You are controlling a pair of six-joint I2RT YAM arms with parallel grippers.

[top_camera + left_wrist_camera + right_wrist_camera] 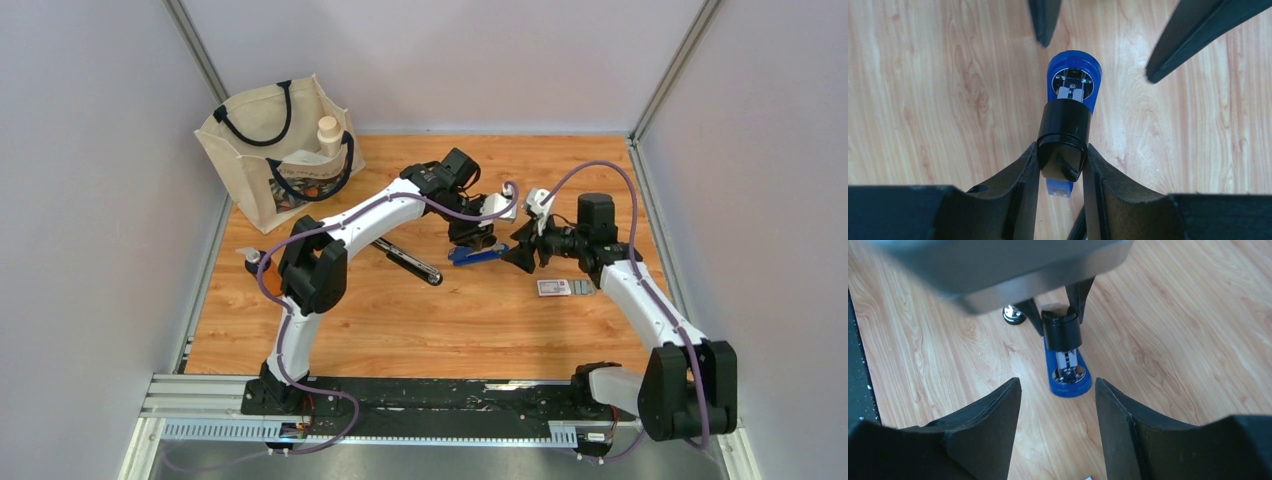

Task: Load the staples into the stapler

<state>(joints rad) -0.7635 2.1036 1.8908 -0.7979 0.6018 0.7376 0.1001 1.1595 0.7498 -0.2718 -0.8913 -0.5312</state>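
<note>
The stapler (478,256) has a blue base (1074,75) and a black top arm (1064,125). It is held up above the middle of the wooden table. My left gripper (1062,150) is shut on the rear of the black arm. The stapler's front end, with its metal plate (1070,374), points at my right gripper (1057,386). That gripper is open, just short of the blue tip, with nothing between its fingers. The staples (584,288) are a grey strip beside their white box with red print (553,288). They lie on the table near the right arm.
A long black rod-like object (405,258) lies left of the stapler. A cream tote bag (280,150) with a bottle in it stands at the back left. Grey walls close in the table on three sides.
</note>
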